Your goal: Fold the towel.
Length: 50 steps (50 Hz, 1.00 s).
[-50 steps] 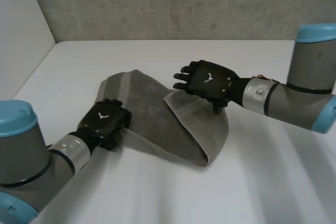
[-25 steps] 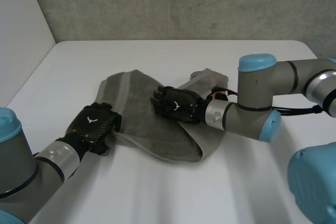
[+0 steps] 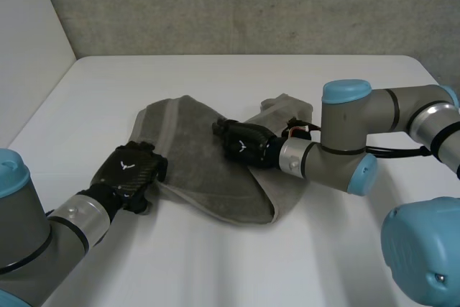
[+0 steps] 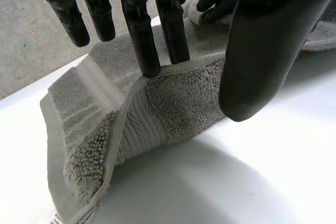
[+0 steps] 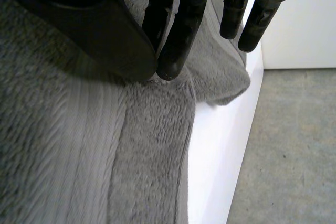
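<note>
Head: towel (image 3: 190,177) bunched mid-table (image 3: 215,271), its right flap lying over the middle. My left hand (image 3: 131,169) is on its near-left edge, right hand (image 3: 243,141) on the flap. Both sets of fingertips are hidden under the hand backs. White mark on each back, not readable as letters. Left wrist: fingers (image 4: 149,51) straight, tips pressing the hem, thumb apart. Right wrist: thumb and two fingers (image 5: 178,40) pinch the towel's hem, the rest straight.
</note>
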Each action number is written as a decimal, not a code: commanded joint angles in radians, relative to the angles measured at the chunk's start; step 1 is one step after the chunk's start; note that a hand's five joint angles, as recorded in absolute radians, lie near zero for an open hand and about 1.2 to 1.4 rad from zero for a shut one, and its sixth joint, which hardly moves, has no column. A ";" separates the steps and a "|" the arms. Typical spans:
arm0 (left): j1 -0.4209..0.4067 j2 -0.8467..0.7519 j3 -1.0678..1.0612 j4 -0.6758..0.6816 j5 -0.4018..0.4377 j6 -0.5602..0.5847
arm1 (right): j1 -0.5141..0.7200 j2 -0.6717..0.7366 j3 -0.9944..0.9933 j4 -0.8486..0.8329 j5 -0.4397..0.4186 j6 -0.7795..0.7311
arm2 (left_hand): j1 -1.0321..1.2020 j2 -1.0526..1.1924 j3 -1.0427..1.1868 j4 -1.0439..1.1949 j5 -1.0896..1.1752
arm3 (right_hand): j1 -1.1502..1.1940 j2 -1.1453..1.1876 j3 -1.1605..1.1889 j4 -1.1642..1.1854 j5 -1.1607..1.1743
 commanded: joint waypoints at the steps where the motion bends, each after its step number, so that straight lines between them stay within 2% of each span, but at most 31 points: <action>1: 0.011 0.001 0.003 0.000 0.000 0.000 | -0.057 -0.084 0.052 0.013 0.004 0.012 | -0.008 -0.021 -0.043 -0.050 0.002 | 0.098 0.085 -0.007 -0.060 0.064; 5: 0.015 0.006 0.003 0.000 0.000 0.000 | -0.094 -0.170 0.121 0.018 0.030 0.024 | -0.008 -0.021 -0.043 -0.050 0.002 | 0.098 0.085 -0.007 -0.060 0.064; 7: 0.020 0.011 0.003 -0.002 0.000 0.000 | -0.123 -0.263 0.217 0.018 0.068 0.064 | -0.008 -0.021 -0.043 -0.050 0.002 | 0.098 0.085 -0.007 -0.060 0.064; 10: 0.031 0.018 0.001 -0.003 0.000 0.000 | -0.140 -0.305 0.272 0.018 0.085 0.098 | -0.005 -0.018 -0.043 -0.050 0.005 | 0.098 0.085 -0.007 -0.060 0.064; 15: 0.034 0.026 0.001 -0.009 0.000 -0.001 | -0.283 -0.436 0.467 0.010 0.105 0.283 | -0.005 -0.018 -0.043 -0.050 0.005 | 0.098 0.085 -0.007 -0.060 0.064; 18: 0.032 0.028 0.001 -0.009 0.000 0.000 | -0.309 -0.469 0.508 0.010 0.102 0.333 | -0.008 -0.021 -0.043 -0.050 0.002 | 0.098 0.085 -0.007 -0.060 0.064; 20: 0.032 0.028 0.001 -0.008 0.000 0.000 | -0.356 -0.536 0.592 0.008 0.096 0.461 | -0.023 -0.036 -0.043 -0.050 -0.013 | 0.098 0.085 -0.007 -0.060 0.064; 21: 0.032 0.028 0.001 -0.008 0.000 0.000 | -0.357 -0.536 0.592 0.008 0.096 0.461 | -0.023 -0.036 -0.043 -0.050 -0.013 | 0.098 0.085 -0.007 -0.060 0.064; 23: 0.031 0.021 0.003 0.000 0.000 0.000 | -0.381 -0.585 0.673 0.005 0.094 0.582 | -0.104 -0.118 -0.043 -0.050 -0.094 | 0.098 0.085 -0.007 -0.060 0.064; 24: 0.031 0.021 0.003 0.000 0.000 0.000 | -0.381 -0.586 0.673 0.005 0.094 0.583 | -0.105 -0.118 -0.043 -0.050 -0.095 | 0.098 0.085 -0.007 -0.060 0.064; 26: 0.032 0.017 0.003 0.010 -0.002 0.000 | -0.389 -0.636 0.745 -0.004 0.083 0.677 | -0.152 -0.165 -0.043 -0.050 -0.142 | 0.098 0.085 -0.007 -0.060 0.064; 29: 0.031 0.014 0.004 0.021 -0.002 -0.001 | -0.390 -0.661 0.781 -0.021 0.073 0.718 | -0.184 -0.197 -0.043 -0.050 -0.174 | 0.098 0.085 -0.007 -0.060 0.064; 34: 0.014 -0.014 0.001 0.026 -0.003 -0.001 | -0.413 -0.737 0.888 -0.140 0.054 0.868 | -0.275 -0.288 -0.043 -0.050 -0.265 | 0.098 0.085 -0.007 -0.060 0.064; 39: -0.005 -0.006 -0.005 0.023 -0.002 0.000 | -0.423 -0.747 0.911 -0.211 0.059 0.958 | -0.349 -0.362 -0.043 -0.050 -0.339 | 0.098 0.085 -0.007 -0.060 0.064; 43: 0.012 0.024 -0.006 0.018 0.000 0.012 | -0.441 -0.742 0.919 -0.231 0.071 0.988 | -0.358 -0.371 -0.043 -0.050 -0.347 | 0.098 0.085 -0.007 -0.060 0.064; 44: 0.012 0.024 -0.006 0.018 0.000 0.013 | -0.446 -0.744 0.925 -0.228 0.073 0.991 | -0.358 -0.371 -0.043 -0.050 -0.347 | -0.162 -0.175 -0.007 -0.060 -0.197; 45: 0.030 0.035 -0.006 0.009 0.000 0.016 | -0.446 -0.744 0.940 -0.229 0.070 0.992 | -0.355 -0.368 -0.043 -0.050 -0.345 | -0.749 -0.762 -0.007 -0.060 -0.784; 46: 0.056 0.043 -0.006 -0.008 0.001 0.016 | -0.446 -0.744 0.940 -0.229 0.070 0.992 | -0.352 -0.365 -0.043 -0.050 -0.342 | -0.755 -0.768 -0.007 -0.060 -0.790; 47: 0.057 0.043 -0.006 -0.008 0.001 0.016 | -0.447 -0.748 0.960 -0.229 0.070 0.997 | -0.352 -0.365 -0.043 -0.050 -0.342 | -1.123 -1.137 -0.007 -0.060 -1.158; 50: 0.106 0.061 -0.008 -0.069 0.018 0.017 | -0.449 -0.769 1.002 -0.234 0.071 1.003 | -0.352 -0.365 -0.043 -0.050 -0.342 | -1.123 -1.137 -0.007 -0.060 -1.158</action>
